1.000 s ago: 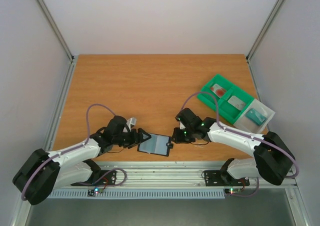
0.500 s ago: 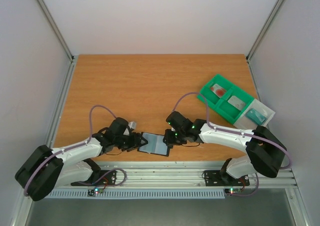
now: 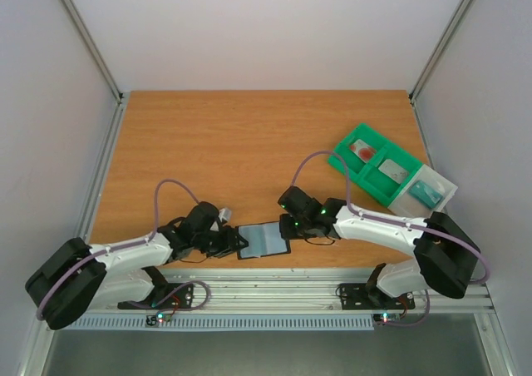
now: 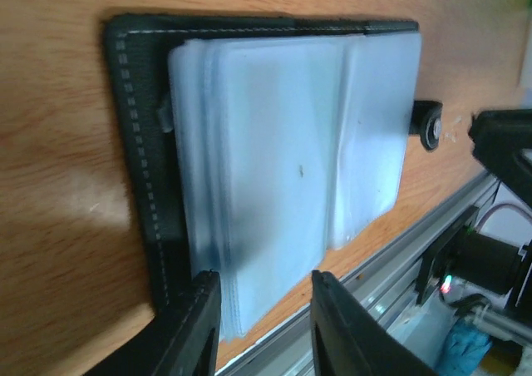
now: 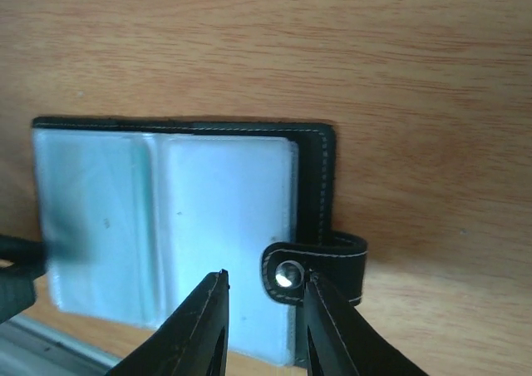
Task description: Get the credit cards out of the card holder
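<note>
Card holder: small black bi-fold card holder (image 3: 263, 239), open and flat near the front edge of the wooden counter (image 3: 249, 143), frosted pale sleeves (image 4: 283, 143) facing up; the credit cards inside cannot be made out.
Long axis: left to right, one end toward each arm.
Left fingers (image 4: 195, 322): at the left end, apart around the sleeves' corner; whether they pinch it, I cannot tell.
Right fingers (image 5: 204, 322): at the right end, apart, black snap tab (image 5: 328, 259) at their tips, nothing clamped.
Pose: both arms low, reaching inward, equally near.

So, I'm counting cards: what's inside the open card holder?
Stacked pale translucent sleeves fill the black card holder. Whatever they contain is hidden by the cloudy plastic.
</note>
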